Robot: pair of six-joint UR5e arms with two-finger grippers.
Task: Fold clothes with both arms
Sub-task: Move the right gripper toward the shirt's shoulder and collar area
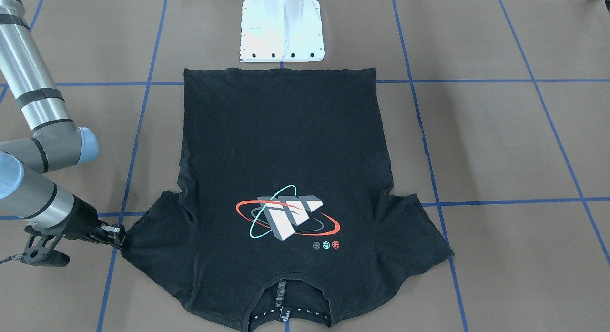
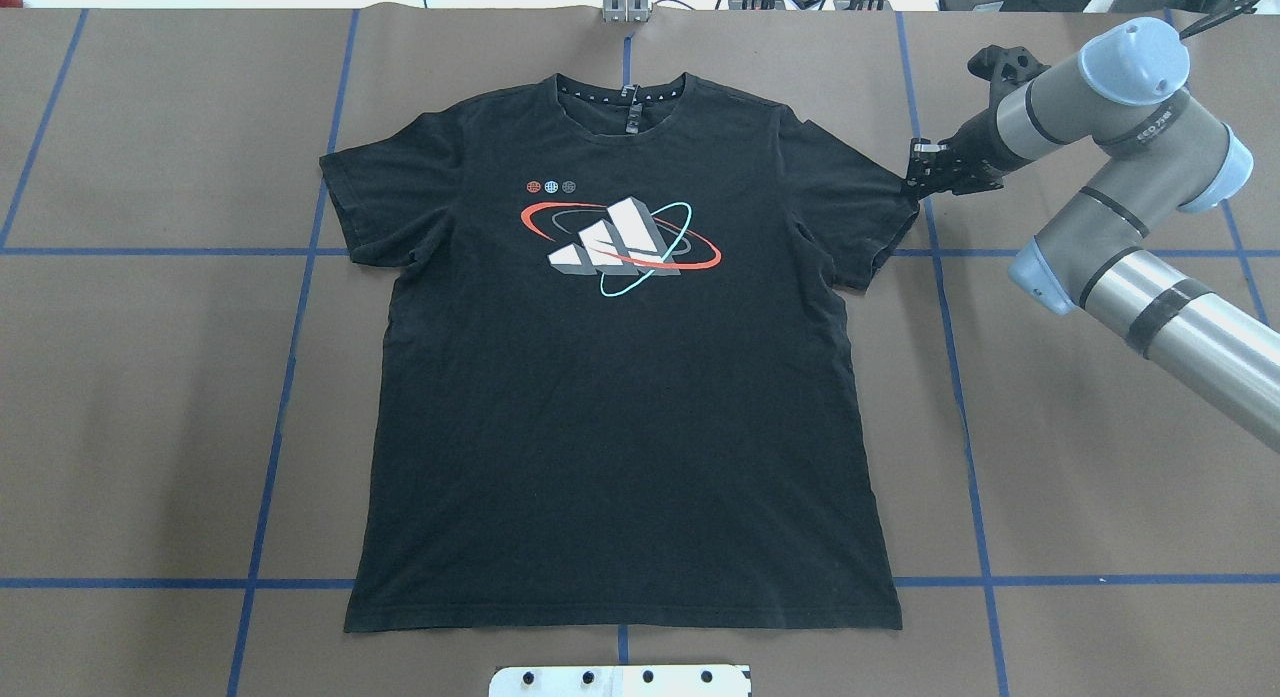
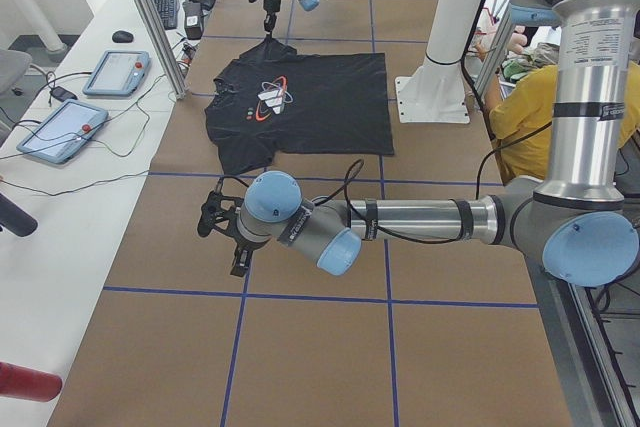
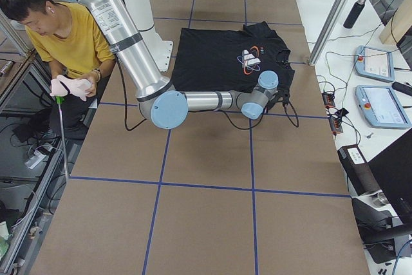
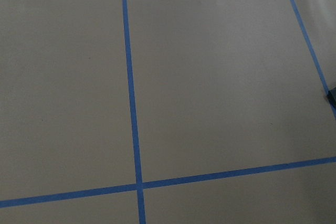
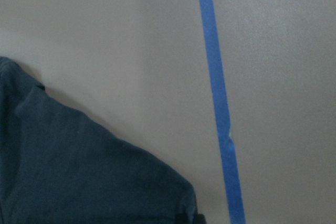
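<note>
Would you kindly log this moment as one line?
shirt flat, unfolded | right pincer at sleeve edge | left pincer away from shirt

Black logo T-shirt [image 2: 620,427] lies flat, print up.

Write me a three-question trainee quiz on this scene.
1. True or false: the T-shirt is already folded in half.
2. The right end effector is at the shirt's: A) collar, B) sleeve, C) hem.
3. Fill in: the print faces ___.
Key: 1 false; 2 B; 3 up.
</note>
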